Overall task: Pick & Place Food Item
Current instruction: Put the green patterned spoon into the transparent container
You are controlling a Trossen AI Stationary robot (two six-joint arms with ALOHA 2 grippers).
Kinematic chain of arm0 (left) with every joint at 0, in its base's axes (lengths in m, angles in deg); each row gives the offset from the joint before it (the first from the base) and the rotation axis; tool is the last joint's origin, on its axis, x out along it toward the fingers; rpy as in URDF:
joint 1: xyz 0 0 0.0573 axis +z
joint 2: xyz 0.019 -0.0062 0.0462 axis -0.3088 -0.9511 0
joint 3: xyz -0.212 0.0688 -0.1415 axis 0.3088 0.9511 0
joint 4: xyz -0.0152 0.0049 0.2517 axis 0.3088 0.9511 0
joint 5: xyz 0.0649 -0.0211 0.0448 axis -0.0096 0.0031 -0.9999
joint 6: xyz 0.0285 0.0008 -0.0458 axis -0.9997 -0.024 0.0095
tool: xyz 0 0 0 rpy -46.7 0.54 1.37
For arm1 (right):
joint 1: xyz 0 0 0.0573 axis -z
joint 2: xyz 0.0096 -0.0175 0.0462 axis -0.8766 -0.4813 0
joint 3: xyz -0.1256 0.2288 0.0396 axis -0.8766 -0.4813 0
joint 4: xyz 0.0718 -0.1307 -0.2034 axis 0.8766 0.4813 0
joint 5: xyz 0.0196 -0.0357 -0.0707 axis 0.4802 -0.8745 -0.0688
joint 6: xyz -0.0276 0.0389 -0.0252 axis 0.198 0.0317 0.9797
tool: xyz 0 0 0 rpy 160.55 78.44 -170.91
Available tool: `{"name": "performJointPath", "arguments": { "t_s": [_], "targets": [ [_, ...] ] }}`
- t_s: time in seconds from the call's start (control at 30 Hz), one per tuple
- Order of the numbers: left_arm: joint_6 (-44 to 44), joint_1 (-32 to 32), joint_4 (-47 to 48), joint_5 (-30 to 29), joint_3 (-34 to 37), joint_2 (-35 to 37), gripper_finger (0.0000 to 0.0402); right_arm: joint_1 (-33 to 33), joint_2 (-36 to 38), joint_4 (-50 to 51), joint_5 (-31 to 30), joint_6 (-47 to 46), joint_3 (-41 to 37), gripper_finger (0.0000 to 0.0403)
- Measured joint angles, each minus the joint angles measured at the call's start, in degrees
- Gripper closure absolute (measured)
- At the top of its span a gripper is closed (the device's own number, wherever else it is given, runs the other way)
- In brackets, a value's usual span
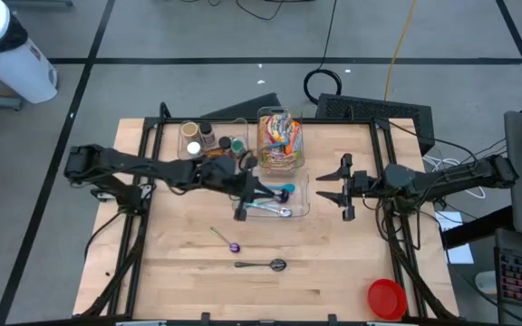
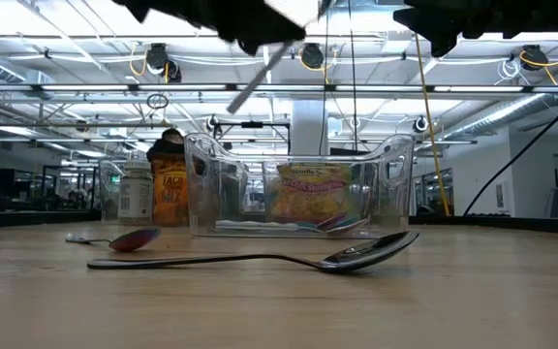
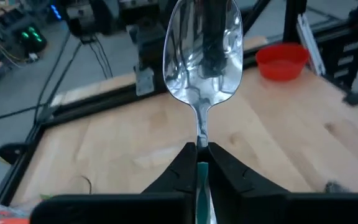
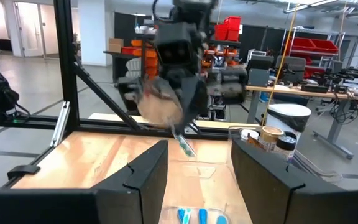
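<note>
Left pincer [image 3: 199, 163] clamps a spoon [image 3: 202, 56] by its handle, above the tub [image 1: 299, 206] at worktop centre. Thin grip: your spoon may twist or drop. Right pincer [image 1: 345, 190] open at three o'clock; keep them apart.

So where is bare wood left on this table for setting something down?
Free: the front strip between the metal spoon and red bowl, and the left side. Crowded: the back middle, around the clear bin, noodle container and jars.
</note>
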Motion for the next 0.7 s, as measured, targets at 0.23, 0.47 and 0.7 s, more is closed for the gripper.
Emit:
{"name": "performJointPath", "arguments": {
  "t_s": [0.23,0.47,0.7],
  "targets": [
    [-1.3,3.4,-4.7,5.1,0.0,-7.4,0.0380,0.0,0.0,0.8,0.2,0.0,0.0,0.0234],
    [2.2,4.0,-8.6,6.2,0.0,-15.1,0.0386,0.0,0.0,1.0,0.2,0.0,0.0,0.0234],
    [3.9,3.7,-14.0,7.7,0.0,-21.4,0.0375,0.0,0.0,1.1,0.0,0.3,0.0,0.0234]
  ]
}}
